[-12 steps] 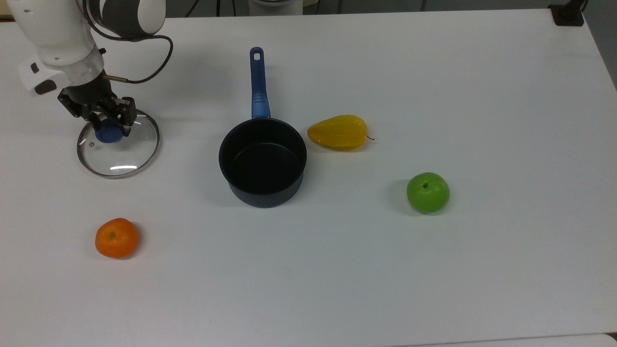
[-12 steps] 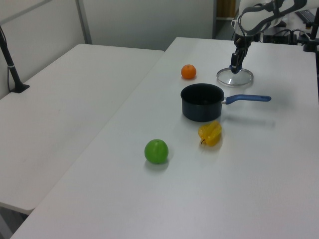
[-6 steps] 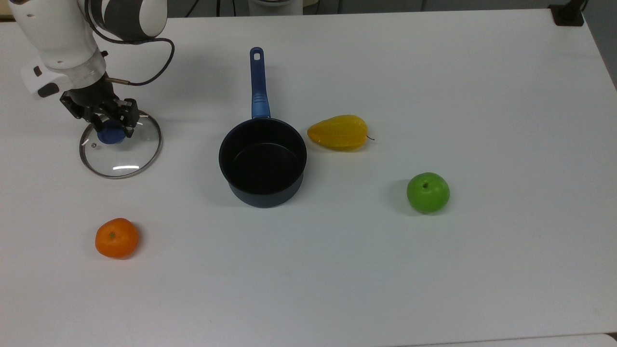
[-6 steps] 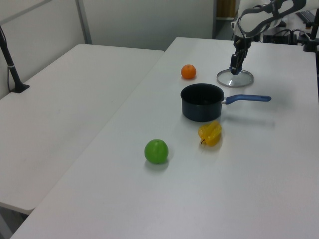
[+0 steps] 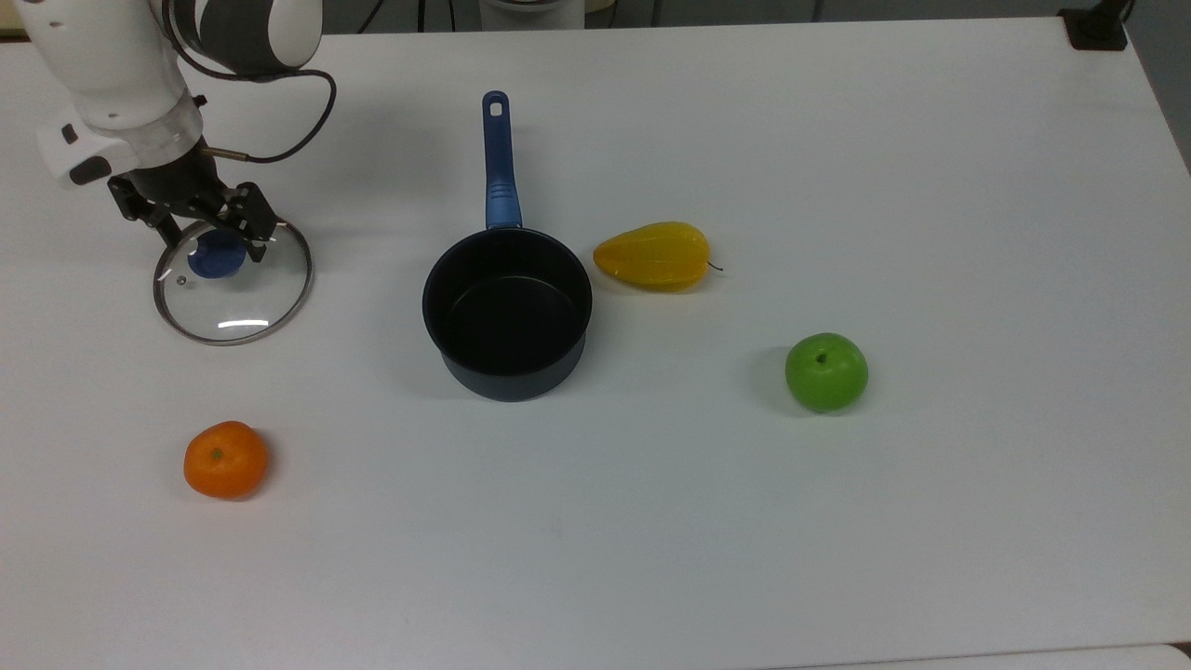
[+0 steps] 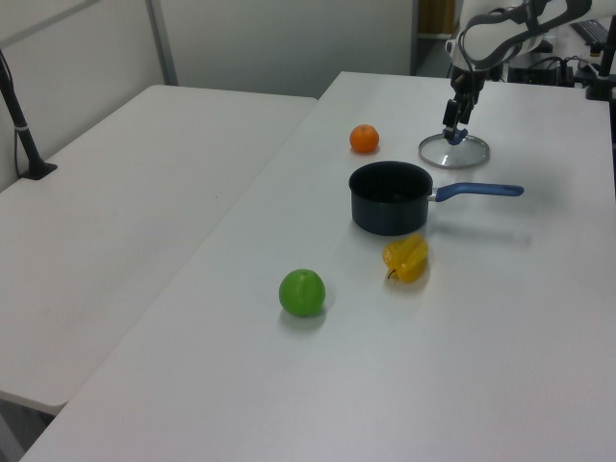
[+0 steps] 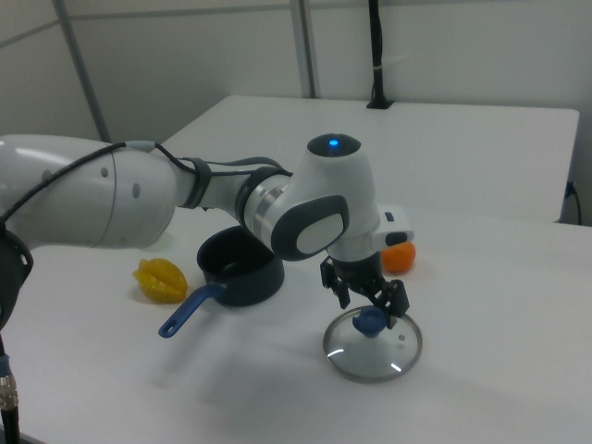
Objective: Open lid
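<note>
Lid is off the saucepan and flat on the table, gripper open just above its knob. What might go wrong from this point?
Two risks, as judgement. The open gripper sits right above the blue knob of the lid; a sideways retreat could clip it and slide the lid on the table. A slid lid could bump the orange, the nearest thing on that side.

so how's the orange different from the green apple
The orange is orange and slightly flattened; the green apple is green, rounder, and looks a bit larger. The orange sits near the lid, at the top view's left; the apple lies past the saucepan, at its right. Both rest untouched on the table.
</note>
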{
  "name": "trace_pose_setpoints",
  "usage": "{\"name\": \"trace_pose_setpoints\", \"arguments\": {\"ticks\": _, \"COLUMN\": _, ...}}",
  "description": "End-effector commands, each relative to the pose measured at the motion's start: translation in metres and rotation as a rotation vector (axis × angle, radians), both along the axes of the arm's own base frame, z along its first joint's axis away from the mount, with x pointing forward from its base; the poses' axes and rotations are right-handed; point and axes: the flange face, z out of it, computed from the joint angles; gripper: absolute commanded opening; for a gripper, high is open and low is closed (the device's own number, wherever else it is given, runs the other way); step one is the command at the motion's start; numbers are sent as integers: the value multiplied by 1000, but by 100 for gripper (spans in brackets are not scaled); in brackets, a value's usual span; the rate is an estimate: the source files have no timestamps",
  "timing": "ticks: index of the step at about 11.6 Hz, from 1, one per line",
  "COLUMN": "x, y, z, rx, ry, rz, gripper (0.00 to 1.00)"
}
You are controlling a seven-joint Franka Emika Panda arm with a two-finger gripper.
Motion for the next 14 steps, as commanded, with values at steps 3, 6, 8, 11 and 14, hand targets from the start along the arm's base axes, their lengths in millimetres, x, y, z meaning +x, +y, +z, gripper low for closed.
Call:
{"name": "trace_pose_setpoints", "arguments": {"ticks": 3, "x": -14, "y": 57, "z": 98, "rx": 19, "ry": 2, "rz": -72, "gripper": 100}}
{"name": "trace_pose_setpoints", "arguments": {"ticks": 6, "x": -37, "y": 115, "z": 154, "rx": -21, "ry": 84, "rz": -107, "gripper": 100}}
{"name": "trace_pose_setpoints", "arguments": {"ticks": 8, "x": -52, "y": 153, "z": 179, "rx": -11, "ry": 127, "rz": -92, "gripper": 100}}
{"name": "trace_pose_setpoints", "arguments": {"ticks": 11, "x": -69, "y": 203, "z": 196, "rx": -8, "ry": 171, "rz": -60, "gripper": 100}}
{"name": "trace_pose_setpoints", "arguments": {"ticks": 14, "x": -77, "y": 230, "z": 200, "rx": -11, "ry": 155, "rz": -27, "gripper": 100}}
